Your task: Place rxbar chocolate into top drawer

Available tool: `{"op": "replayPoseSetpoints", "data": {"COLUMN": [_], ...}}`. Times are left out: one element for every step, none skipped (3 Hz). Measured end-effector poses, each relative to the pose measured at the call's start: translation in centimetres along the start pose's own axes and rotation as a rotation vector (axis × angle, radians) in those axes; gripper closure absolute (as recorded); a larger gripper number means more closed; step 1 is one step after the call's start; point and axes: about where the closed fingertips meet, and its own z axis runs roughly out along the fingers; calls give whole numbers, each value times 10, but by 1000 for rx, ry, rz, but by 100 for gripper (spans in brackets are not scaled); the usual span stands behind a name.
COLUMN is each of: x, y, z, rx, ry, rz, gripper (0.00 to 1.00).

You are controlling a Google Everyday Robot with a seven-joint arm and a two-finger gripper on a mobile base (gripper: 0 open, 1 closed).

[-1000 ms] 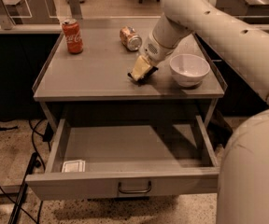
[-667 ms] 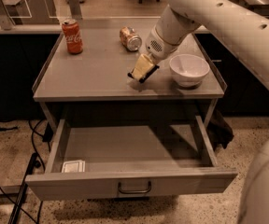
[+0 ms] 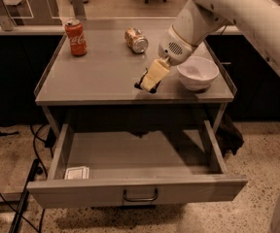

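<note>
Claw [image 3: 148,84] low over table [image 3: 96,84] — Coca-Cola can [image 3: 76,38] well apart.

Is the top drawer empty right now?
No, a small white packet lies in the top drawer's front corner, at the picture's left, while the gripper is over the table beside the white bowl.
</note>
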Motion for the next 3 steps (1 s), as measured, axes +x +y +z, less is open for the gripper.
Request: {"op": "replayPoseSetpoints", "data": {"x": [-4, 1, 13], "y": [5, 28, 57], "z": [0, -15, -32], "rx": [-13, -31, -39], "ry": [10, 21, 3], "rz": [-44, -107, -188], "gripper": [100, 100, 100]}}
